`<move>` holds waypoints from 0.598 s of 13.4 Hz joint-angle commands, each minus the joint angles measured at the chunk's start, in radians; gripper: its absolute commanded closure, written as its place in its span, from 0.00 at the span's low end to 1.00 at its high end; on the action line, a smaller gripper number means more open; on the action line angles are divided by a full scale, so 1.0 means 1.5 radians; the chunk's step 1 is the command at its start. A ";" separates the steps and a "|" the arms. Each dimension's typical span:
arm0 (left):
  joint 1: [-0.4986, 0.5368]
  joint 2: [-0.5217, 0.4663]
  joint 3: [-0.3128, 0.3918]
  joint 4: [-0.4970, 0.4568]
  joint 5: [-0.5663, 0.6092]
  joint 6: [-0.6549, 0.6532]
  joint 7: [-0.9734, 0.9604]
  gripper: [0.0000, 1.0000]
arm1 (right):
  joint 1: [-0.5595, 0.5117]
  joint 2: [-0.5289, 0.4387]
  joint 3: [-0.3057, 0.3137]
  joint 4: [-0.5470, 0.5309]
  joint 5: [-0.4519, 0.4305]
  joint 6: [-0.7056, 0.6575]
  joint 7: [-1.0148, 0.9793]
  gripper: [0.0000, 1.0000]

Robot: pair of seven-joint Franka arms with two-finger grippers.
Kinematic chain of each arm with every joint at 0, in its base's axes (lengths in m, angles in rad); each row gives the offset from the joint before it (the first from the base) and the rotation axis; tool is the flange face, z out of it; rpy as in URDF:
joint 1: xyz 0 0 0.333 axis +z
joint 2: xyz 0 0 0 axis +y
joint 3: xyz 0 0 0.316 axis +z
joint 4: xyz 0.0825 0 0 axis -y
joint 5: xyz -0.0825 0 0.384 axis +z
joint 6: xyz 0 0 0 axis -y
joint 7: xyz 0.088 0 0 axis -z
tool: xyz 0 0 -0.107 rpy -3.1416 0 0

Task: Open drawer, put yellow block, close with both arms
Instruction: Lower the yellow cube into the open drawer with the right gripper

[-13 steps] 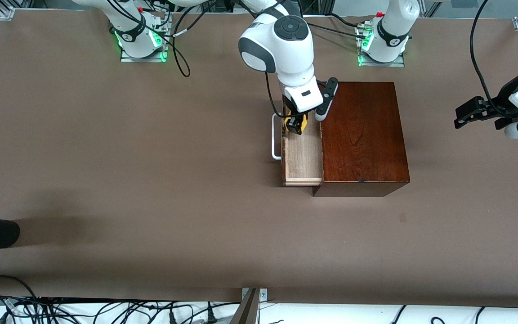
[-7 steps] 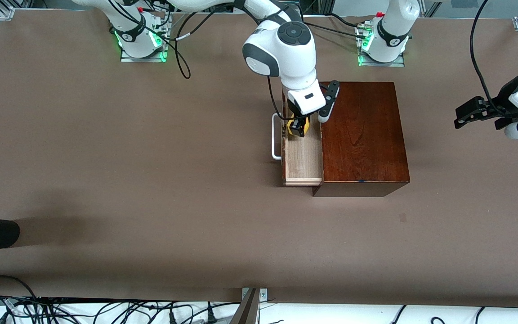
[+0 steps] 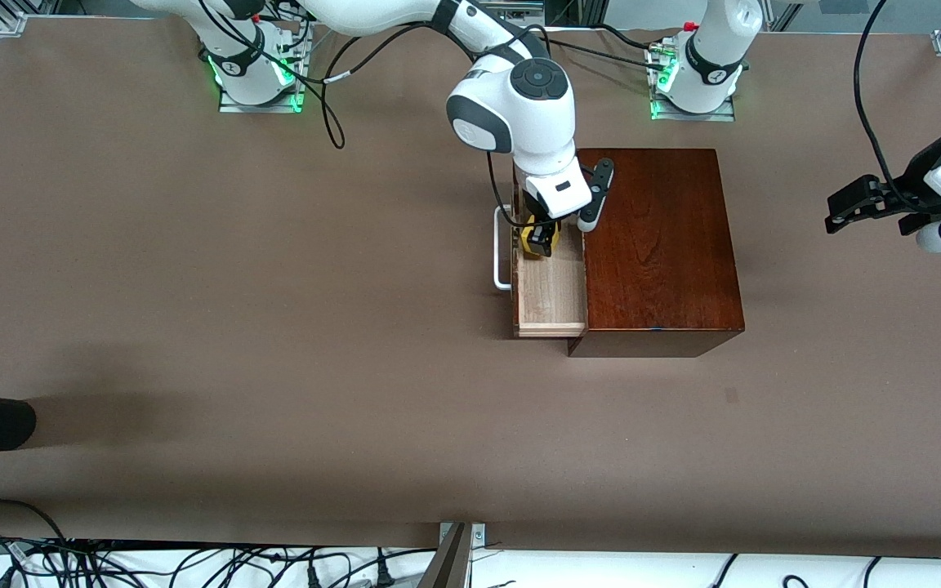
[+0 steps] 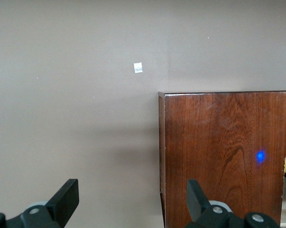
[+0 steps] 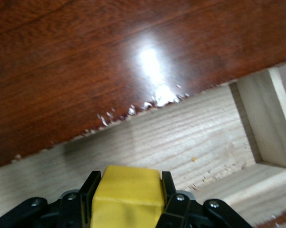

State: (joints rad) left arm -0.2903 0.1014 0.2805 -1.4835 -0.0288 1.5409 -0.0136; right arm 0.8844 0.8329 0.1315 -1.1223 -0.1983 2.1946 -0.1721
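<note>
The drawer (image 3: pixel 550 290) is pulled out of the wooden box (image 3: pixel 658 245), poking toward the right arm's end of the table, white handle (image 3: pixel 501 249) out front. The right gripper (image 3: pixel 539 238) is clenched on the yellow block (image 3: pixel 532 237) and sits down inside the drawer, at the part farther from the front camera. In the right wrist view the block (image 5: pixel 128 192) is pinched between both black fingers (image 5: pixel 88 192) just over the pale wood floor (can't tell if it touches). The left gripper (image 3: pixel 862 204) hangs off past the box toward the left arm's end of the table, fingers (image 4: pixel 64 202) spread wide, holding nothing, just waiting.
</note>
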 commanded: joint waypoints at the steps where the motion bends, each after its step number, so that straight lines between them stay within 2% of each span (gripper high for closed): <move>1: 0.005 0.011 -0.003 0.023 -0.006 -0.010 0.007 0.00 | 0.016 0.018 -0.007 0.022 -0.012 0.009 0.004 0.80; 5: 0.006 0.012 -0.002 0.023 -0.006 -0.010 0.007 0.00 | 0.020 0.020 -0.007 0.019 -0.018 0.007 0.004 0.79; 6: 0.005 0.012 -0.002 0.023 -0.006 -0.010 0.006 0.00 | 0.020 0.020 -0.007 0.019 -0.017 0.003 0.004 0.69; 7: 0.005 0.012 -0.002 0.023 -0.006 -0.010 0.006 0.00 | 0.018 0.016 -0.007 0.019 -0.017 -0.001 0.003 0.55; 8: 0.006 0.012 -0.002 0.023 -0.006 -0.010 0.007 0.00 | 0.016 0.013 -0.008 0.020 -0.017 -0.017 0.000 0.52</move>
State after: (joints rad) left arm -0.2903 0.1016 0.2805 -1.4835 -0.0288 1.5409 -0.0136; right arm 0.9055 0.8501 0.1260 -1.1219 -0.2080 2.2026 -0.1721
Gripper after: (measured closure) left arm 0.000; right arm 0.436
